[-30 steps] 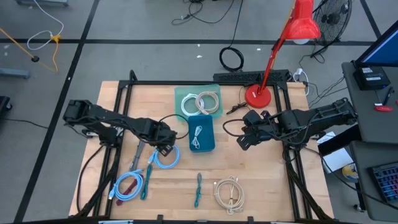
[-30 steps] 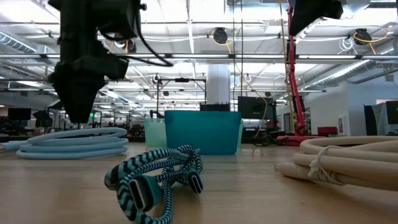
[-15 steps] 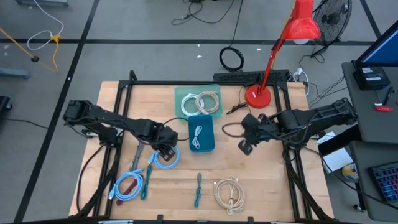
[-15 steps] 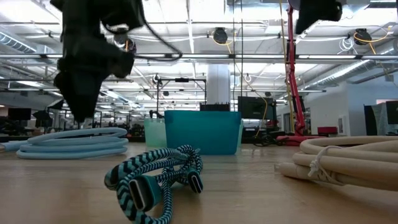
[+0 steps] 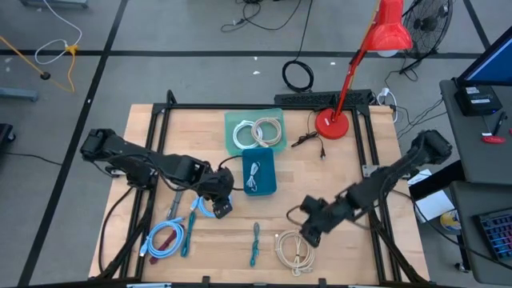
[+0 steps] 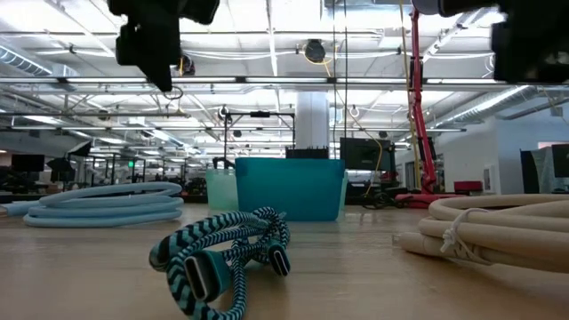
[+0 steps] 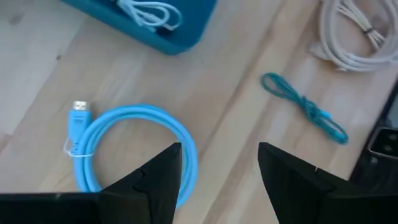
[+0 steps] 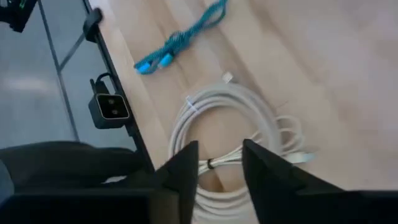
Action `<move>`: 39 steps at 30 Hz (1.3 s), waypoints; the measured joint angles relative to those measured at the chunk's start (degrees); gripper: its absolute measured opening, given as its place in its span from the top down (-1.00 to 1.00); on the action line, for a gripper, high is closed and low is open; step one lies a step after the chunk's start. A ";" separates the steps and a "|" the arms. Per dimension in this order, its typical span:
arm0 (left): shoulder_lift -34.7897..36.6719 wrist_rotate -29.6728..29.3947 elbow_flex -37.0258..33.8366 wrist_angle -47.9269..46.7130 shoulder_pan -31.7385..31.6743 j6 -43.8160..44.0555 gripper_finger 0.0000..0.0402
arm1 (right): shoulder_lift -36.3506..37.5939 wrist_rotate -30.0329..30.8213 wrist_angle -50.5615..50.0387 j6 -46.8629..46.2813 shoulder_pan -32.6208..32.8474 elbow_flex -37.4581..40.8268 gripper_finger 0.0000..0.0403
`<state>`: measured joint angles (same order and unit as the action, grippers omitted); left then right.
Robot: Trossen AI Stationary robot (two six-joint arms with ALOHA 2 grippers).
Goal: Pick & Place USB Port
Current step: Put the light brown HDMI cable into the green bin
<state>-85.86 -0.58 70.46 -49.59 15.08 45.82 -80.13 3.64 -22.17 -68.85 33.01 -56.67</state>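
We see the right gripper [image 5: 308, 238] with jaws parted and empty, poised over the cream cable coil [image 5: 294, 250] near the surface's [image 5: 352, 160] front edge. The left gripper [image 5: 222, 210], jaws wide and empty, hangs above the light-blue coil [image 7: 134, 146] beside the teal bin [image 5: 258, 173] (a white USB cable [image 5: 255, 175] inside). Bare wood lies between the arms.

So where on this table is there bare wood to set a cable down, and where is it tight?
Bare wood lies between the red lamp base and the right gripper, right of the teal bin. A smaller patch sits left of the green tray. It is crowded around the left gripper, over the blue cable coils, and along the front by the braided teal cable and white cable coil.
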 joint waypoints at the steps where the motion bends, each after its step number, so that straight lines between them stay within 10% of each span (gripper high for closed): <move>1: 0.00 -0.02 0.07 0.02 0.64 -0.32 -0.08 | -1.28 0.75 2.08 -1.36 0.98 0.55 0.35; 9: 0.00 -2.58 0.06 -0.30 7.42 -1.18 -0.08 | -11.10 2.27 3.54 -3.99 2.89 -1.92 0.06; 15: 0.00 -5.74 0.06 -0.30 12.18 0.52 -0.08 | -14.73 0.93 -11.29 -5.77 2.30 -4.79 0.05; 39: 0.00 -9.51 0.06 -2.00 17.81 2.95 -0.08 | -17.11 -0.68 -8.87 -17.48 7.07 -4.89 0.05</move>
<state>-85.86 -10.09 70.52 -51.60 32.88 48.77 -97.24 2.96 -31.03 -86.32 40.08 -61.56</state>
